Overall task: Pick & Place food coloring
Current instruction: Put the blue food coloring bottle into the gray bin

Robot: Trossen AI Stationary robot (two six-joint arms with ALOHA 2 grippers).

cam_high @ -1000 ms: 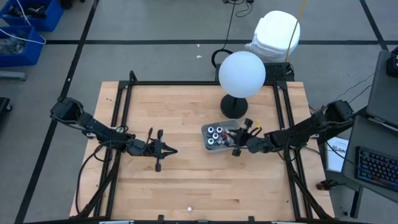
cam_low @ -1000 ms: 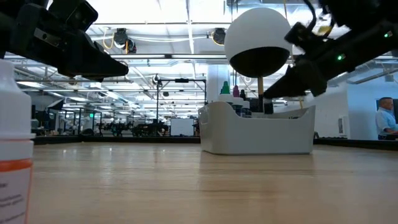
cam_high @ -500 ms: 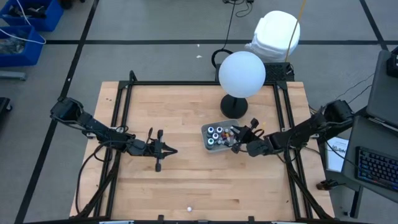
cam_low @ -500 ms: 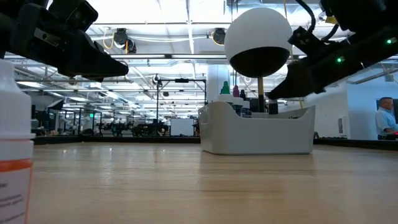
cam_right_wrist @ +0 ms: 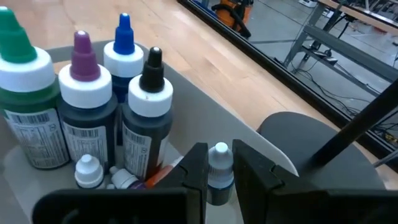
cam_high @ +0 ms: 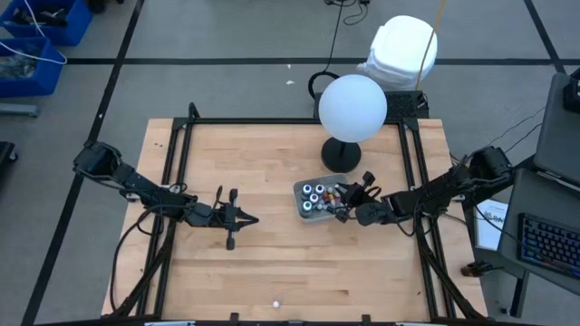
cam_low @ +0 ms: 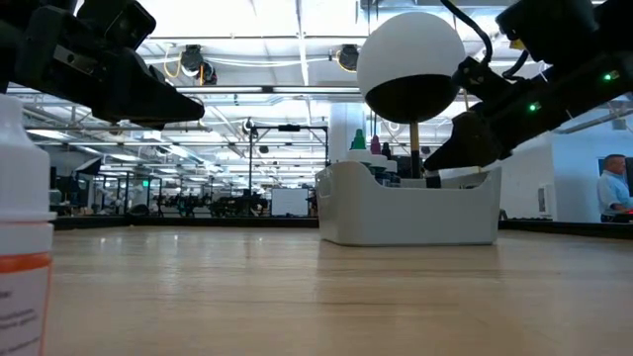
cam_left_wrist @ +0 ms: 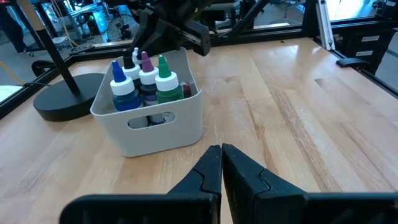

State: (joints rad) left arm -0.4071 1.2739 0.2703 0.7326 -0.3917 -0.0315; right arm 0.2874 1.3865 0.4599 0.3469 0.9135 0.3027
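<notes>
Food coloring bottles (cam_right_wrist: 81, 112) are gathered upright in a pale grey tray (cam_left_wrist: 149, 124) that stands on the wooden counter (cam_high: 272, 263), just in front of the black round base (cam_high: 343, 154) of a white globe lamp (cam_high: 352, 108). Green, purple, blue and black nozzles over white caps are seen in the wrist views, with smaller white-capped bottles lying low among them. The right hand (cam_right_wrist: 219, 163) is held over the tray's right end, its fingers clenched on one small food coloring bottle with a white cap (cam_right_wrist: 218, 167), which is gripped between the two dark fingers above the tray's inside. The left hand (cam_left_wrist: 221, 163) is held low over the bare counter, well apart from the tray and to its left, its fingers pressed together with nothing between them. A further bottle with an orange band (cam_low: 25, 237) is seen standing close to the low camera. A person (cam_low: 613, 188) is seen far off in the room beyond the counter.
</notes>
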